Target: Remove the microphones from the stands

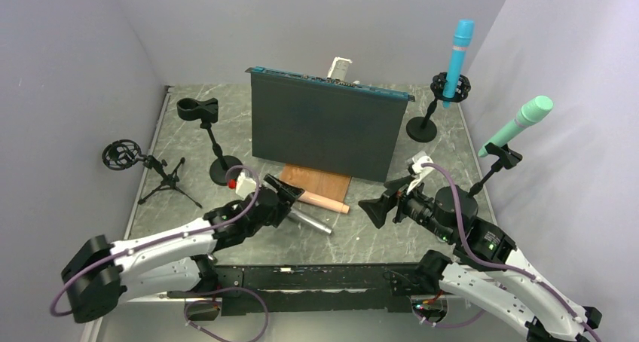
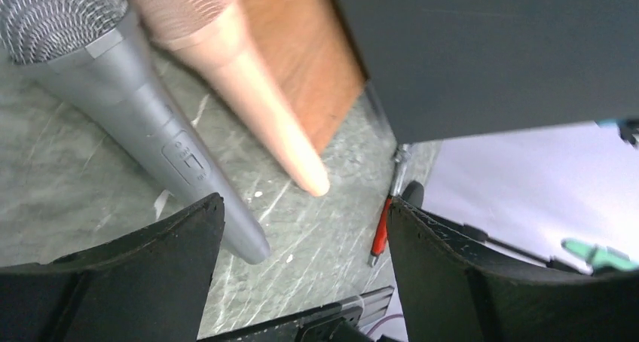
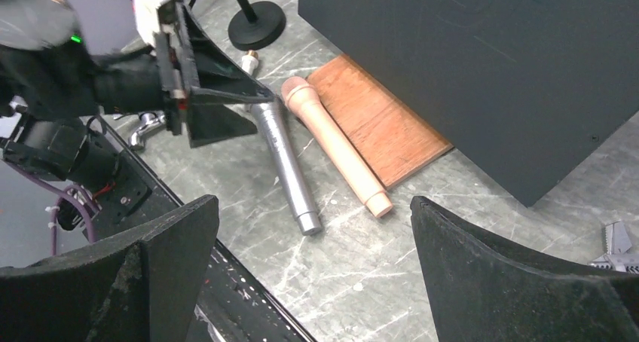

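Observation:
A blue microphone (image 1: 458, 56) stands upright in a black stand (image 1: 426, 120) at the back right. A green microphone (image 1: 520, 121) sits tilted in a clip stand (image 1: 499, 161) at the right edge. A grey microphone (image 1: 310, 221) and a peach microphone (image 1: 324, 202) lie on the table in front of the dark panel. My left gripper (image 1: 292, 193) is open and empty over their head ends; both show close in the left wrist view (image 2: 143, 108) (image 2: 249, 93). My right gripper (image 1: 379, 199) is open and empty, right of their tail ends (image 3: 301, 199) (image 3: 362, 180).
A large dark panel (image 1: 324, 127) stands mid-table, with a wooden board (image 1: 320, 182) at its foot. Two stands without microphones are at the left: a clip stand (image 1: 198, 110) and a tripod with a shock mount (image 1: 120, 155). Walls close in on both sides.

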`<state>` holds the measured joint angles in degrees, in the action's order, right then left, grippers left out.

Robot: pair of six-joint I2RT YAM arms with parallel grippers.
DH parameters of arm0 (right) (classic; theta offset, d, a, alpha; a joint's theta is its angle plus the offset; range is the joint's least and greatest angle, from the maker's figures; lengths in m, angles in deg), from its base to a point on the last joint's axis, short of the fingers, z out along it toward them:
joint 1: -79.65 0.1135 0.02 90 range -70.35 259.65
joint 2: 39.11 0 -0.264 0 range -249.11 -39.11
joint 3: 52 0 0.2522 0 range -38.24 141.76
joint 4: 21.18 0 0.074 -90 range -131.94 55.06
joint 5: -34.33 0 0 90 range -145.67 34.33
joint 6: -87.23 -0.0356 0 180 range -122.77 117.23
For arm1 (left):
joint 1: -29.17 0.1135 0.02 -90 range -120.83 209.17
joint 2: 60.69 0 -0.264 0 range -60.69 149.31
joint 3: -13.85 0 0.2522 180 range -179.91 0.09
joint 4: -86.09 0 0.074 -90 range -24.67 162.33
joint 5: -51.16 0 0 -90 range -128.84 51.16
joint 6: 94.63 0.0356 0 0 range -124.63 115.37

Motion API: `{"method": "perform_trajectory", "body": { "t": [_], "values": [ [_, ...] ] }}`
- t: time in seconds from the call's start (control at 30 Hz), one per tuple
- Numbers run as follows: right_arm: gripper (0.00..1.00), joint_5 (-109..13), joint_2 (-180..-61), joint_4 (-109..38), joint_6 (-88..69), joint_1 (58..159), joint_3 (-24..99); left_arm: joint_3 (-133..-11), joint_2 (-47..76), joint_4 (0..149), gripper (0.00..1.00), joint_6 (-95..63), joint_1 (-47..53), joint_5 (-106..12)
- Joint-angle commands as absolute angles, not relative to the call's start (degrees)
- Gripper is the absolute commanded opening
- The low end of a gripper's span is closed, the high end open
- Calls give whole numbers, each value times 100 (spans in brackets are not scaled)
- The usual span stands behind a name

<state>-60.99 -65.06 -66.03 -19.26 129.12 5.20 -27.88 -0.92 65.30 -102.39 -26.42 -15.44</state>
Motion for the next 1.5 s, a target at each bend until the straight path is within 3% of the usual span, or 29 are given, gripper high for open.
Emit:
{"method": "perform_trajectory", "body": {
  "t": [0.0, 0.1, 0.2, 0.3, 0.53, 0.73, 0.93, 1.47],
  "values": [
    [100, -6083, -6571, -6289, -1965, 12916, 492, -2868, -1073, 6617, 82, -8006, -2667, -1109],
    [100, -6059, -6629, -6236, -1936, 12913, 510, -3276, -1735, 6477, 84, -6199, -2573, -878],
    [100, -5956, -6662, -6124, -1888, 12913, 488, -4216, -1951, 6050, 87, -4444, -1774, -2105],
    [100, -5921, -6677, -6008, -1893, 12913, 448, -5353, -1766, 4806, 90, -3871, -184, -3629],
    [100, -5919, -6870, -6087, -1972, 12915, 579, -6990, -1169, 3716, 96, -2944, 1816, -4617],
    [100, -5961, -6904, -6043, -1967, 12910, 642, -6846, -801, 4811, 95, -3933, 3847, -6474],
    [100, -6037, -6998, -6280, -1897, 12909, 817, -6232, -521, 5694, 91, -5251, 4920, -7057],
    [100, -5989, -7085, -6061, -1902, 12913, 722, -5070, -112, 8281, 84, -6557, 5167, -7553]
  ]
}}
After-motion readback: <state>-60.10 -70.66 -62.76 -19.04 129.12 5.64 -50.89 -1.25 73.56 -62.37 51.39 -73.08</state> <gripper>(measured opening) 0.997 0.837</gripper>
